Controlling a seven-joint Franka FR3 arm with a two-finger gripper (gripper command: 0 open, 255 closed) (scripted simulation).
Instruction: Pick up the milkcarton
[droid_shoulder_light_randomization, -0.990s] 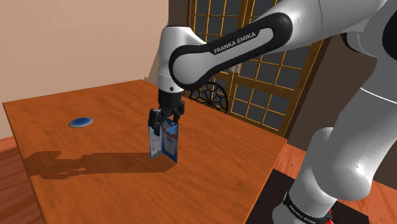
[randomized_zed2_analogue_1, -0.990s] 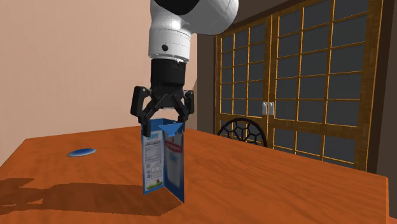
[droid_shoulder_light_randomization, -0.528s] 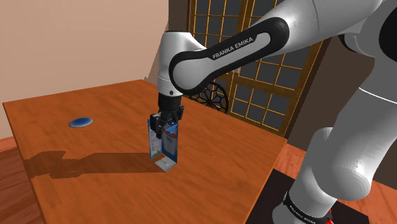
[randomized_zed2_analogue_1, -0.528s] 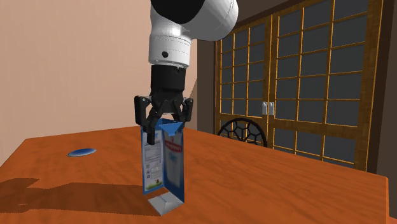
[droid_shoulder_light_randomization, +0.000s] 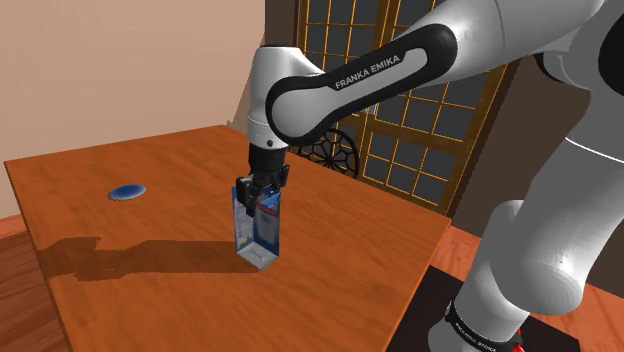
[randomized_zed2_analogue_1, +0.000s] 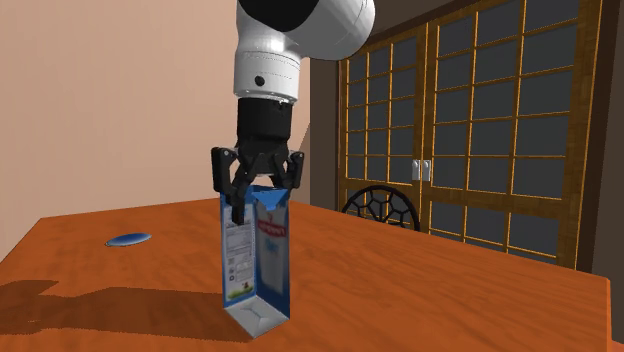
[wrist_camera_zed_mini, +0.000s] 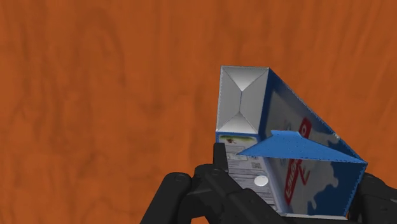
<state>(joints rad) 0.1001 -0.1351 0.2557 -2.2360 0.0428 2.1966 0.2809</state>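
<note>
The milk carton (droid_shoulder_light_randomization: 258, 226) is blue and white with a label on one side, and it stands on the wooden table (droid_shoulder_light_randomization: 150, 160) near the middle. It is upright, and its grey folded base (randomized_zed2_analogue_1: 255, 314) shows at the bottom. My black gripper (droid_shoulder_light_randomization: 255, 198) comes straight down from above and is shut on the carton's top ridge. From the second exterior view, the fingers (randomized_zed2_analogue_1: 238, 205) clasp the top of the carton (randomized_zed2_analogue_1: 257, 255) on both sides. In the wrist view the carton (wrist_camera_zed_mini: 286, 146) runs away from the gripper (wrist_camera_zed_mini: 296, 186) toward the table, base end farthest.
A small blue disc (droid_shoulder_light_randomization: 127, 191) lies on the table toward the shoulder view's left. A dark round-backed chair (droid_shoulder_light_randomization: 335, 150) stands beyond the far table edge, before gridded wooden doors (randomized_zed2_analogue_1: 480, 120). The table's near edge (droid_shoulder_light_randomization: 420, 270) is close to the stand.
The fingers went from spread around the carton's top to shut on it. The carton has stayed upright since then, and its grey base has come into sight.
</note>
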